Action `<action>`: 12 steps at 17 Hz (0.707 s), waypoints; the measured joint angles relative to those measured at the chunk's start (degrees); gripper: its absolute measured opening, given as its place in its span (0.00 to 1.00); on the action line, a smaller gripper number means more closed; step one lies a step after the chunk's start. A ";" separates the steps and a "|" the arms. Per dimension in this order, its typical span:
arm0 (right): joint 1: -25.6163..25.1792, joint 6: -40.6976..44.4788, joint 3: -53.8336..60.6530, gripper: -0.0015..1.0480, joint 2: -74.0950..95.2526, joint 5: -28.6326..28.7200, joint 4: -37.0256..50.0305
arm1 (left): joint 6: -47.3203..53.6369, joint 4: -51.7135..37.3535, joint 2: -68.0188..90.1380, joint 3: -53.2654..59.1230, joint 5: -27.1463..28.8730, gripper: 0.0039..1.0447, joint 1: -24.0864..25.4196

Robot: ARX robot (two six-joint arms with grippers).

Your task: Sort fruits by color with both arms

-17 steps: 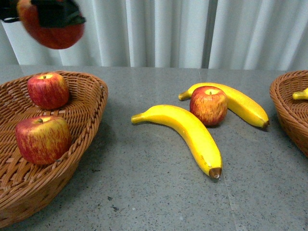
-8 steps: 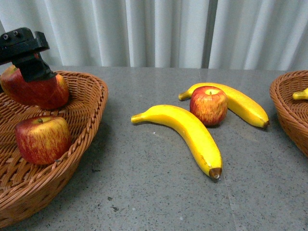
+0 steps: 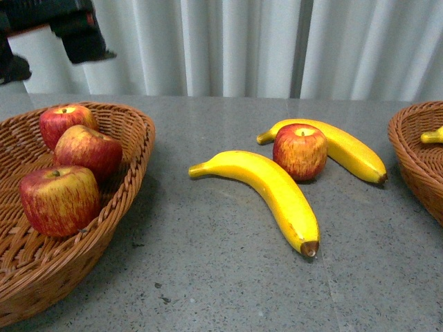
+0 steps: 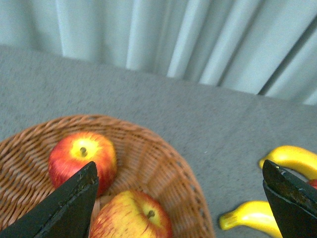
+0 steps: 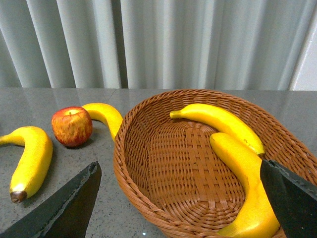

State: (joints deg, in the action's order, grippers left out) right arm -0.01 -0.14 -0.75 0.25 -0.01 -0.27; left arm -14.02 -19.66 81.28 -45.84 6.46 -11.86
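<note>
Front view, near: L basket [image 3: 135,159] holds 3 red apples [image 3: 59,200]; no yellow fruit in it.
Mid table: near banana [image 3: 270,190] lies loose. Just behind it stands the last loose apple [image 3: 300,151], upright, right up against the far banana [image 3: 349,149].
Far right: R basket [image 5: 121,148] holds 2 bananas [image 5: 218,121]. The right gripper [image 5: 178,171] is over it, spread wide, empty.
Tool, left: left gripper [image 4: 179,171] is high over L basket, spread wide, nothing held.
Your step, prob.: take the left arm to the loose apple.
Do it well: drop straight down w/ fingers on the apple's free sides, not betw. it & far banana. Grip firm, as the skin looks glossy. Lift clear before swinging.
</note>
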 joint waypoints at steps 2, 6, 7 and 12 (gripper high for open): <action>0.00 0.00 0.00 0.94 0.00 0.00 0.00 | 7.30 0.31 3.15 -6.38 -3.19 0.94 -5.09; 0.00 0.00 0.00 0.94 0.00 0.00 0.00 | 17.40 2.54 13.07 -14.16 -9.60 0.94 -10.69; 0.00 0.00 0.00 0.94 0.00 0.00 0.00 | 18.56 3.30 13.99 -15.02 -10.19 0.94 -11.17; 0.00 0.00 0.00 0.94 0.00 0.00 0.00 | 22.47 5.51 17.75 -17.90 -12.72 0.94 -13.51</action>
State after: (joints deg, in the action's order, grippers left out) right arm -0.01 -0.14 -0.75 0.25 -0.01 -0.27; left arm 8.45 -14.15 99.02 -63.75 -6.26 -25.36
